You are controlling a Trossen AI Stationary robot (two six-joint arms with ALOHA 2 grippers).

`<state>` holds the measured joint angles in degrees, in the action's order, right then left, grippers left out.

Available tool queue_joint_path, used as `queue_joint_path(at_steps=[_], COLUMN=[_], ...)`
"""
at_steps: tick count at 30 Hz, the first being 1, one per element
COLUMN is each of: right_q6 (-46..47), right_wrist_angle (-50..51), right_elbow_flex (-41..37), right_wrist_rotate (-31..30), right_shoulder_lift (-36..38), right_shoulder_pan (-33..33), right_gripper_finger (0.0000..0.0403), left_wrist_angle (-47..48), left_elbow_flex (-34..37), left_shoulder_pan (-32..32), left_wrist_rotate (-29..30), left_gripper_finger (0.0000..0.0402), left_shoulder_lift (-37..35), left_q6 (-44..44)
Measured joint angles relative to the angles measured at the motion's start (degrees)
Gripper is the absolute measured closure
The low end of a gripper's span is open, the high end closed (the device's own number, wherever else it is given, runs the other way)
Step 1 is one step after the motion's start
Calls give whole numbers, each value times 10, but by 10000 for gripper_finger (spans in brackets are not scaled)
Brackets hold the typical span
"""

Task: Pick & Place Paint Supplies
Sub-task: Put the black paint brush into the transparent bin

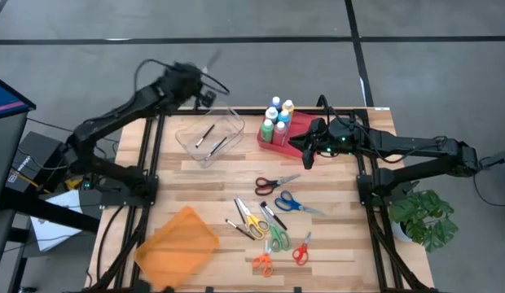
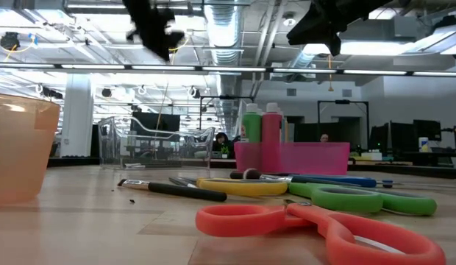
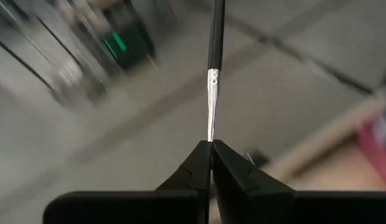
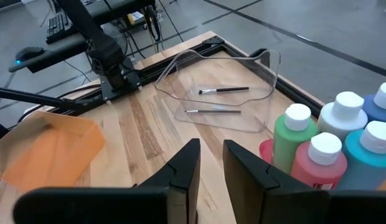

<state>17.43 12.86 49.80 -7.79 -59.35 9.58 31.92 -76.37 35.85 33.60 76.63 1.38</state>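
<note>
Several paint bottles with white caps stand upright in a pink bin at the table's far right; the right wrist view shows a green one and a red one up close. My right gripper hovers open just beside that bin, with nothing between its fingers. My left gripper is raised over the table's far edge behind a clear bin, shut on a thin paintbrush. My left gripper pinches the paintbrush between its two fingertips at the end next to the silver ferrule. The brush sticks straight out ahead in line with the fingers, black handle farthest away. It is lifted clear of the table and the bins.
Two brushes lie in the clear bin. An orange bin sits at the near left. Several scissors and a marker lie scattered over the middle and near right of the table. A potted plant stands off the right edge.
</note>
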Motion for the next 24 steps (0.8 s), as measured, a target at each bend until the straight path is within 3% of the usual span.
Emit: queue_joint_path(at_steps=[5,8,24], right_q6=[0,0,-13], right_wrist_angle=[0,0,4], right_elbow_flex=[0,0,0], right_wrist_rotate=[0,0,0], right_shoulder_lift=[0,0,0], right_shoulder_pan=[0,0,0], right_gripper_finger=[335,335,335], left_wrist_angle=[6,22,118], left_elbow_flex=[69,92,157], left_shoulder_pan=[5,-6,-60], left_wrist_rotate=[-130,-175,-191], left_gripper_finger=[399,399,399], left_shoulder_lift=[46,72,100], left_q6=[-79,-123,-214])
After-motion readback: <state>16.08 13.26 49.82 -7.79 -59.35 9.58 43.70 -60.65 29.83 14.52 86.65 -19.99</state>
